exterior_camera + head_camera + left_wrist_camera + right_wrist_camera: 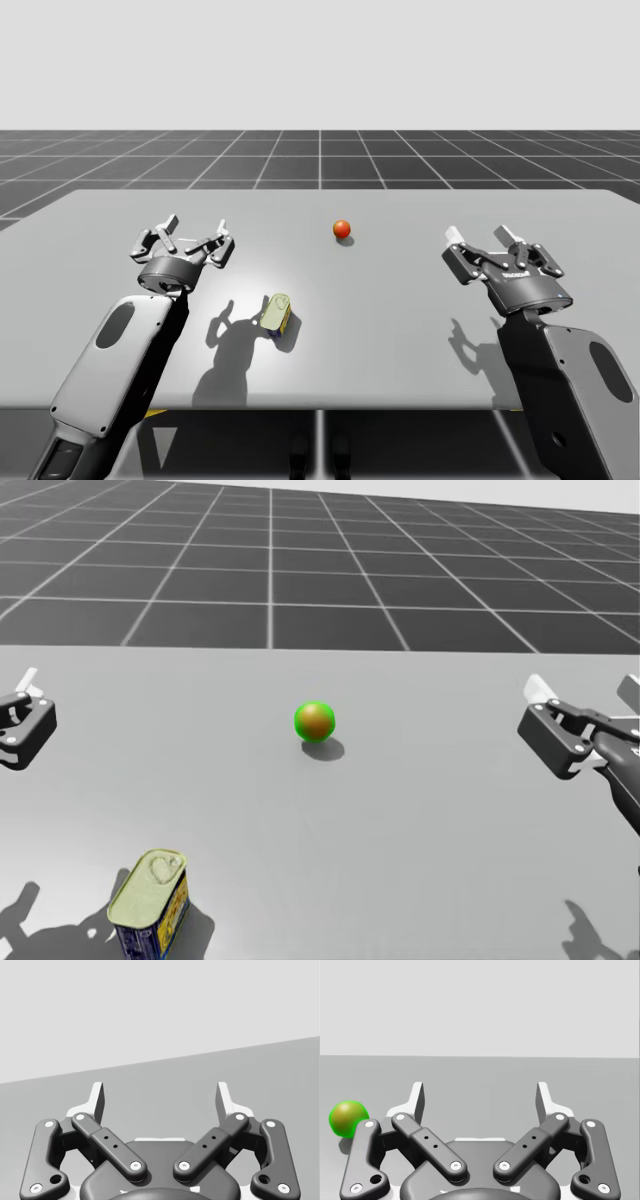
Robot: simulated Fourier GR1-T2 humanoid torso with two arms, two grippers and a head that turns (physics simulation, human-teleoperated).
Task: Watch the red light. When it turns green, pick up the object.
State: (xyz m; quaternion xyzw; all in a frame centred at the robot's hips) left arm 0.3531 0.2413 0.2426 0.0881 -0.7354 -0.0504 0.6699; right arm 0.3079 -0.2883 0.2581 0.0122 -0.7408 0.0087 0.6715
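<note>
One blue rectangular can (277, 312) with a pale lid sits on the table (420, 330), near my left gripper (196, 228). One light ball (314, 721), green-rimmed orange, sits mid-table beyond it. Two grippers; the left one and my right gripper (485, 236) both have fingers spread, gripping nothing.

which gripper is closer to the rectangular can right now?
Left. My left gripper hovers open just beyond the yellow-topped rectangular can, off to its left. My right gripper is open far to the can's right, past the ball light.

Grey table (420, 300): ball light (315, 721) sits on it mid-table, blue tin (150, 902) nearer my left side, well apart.
</note>
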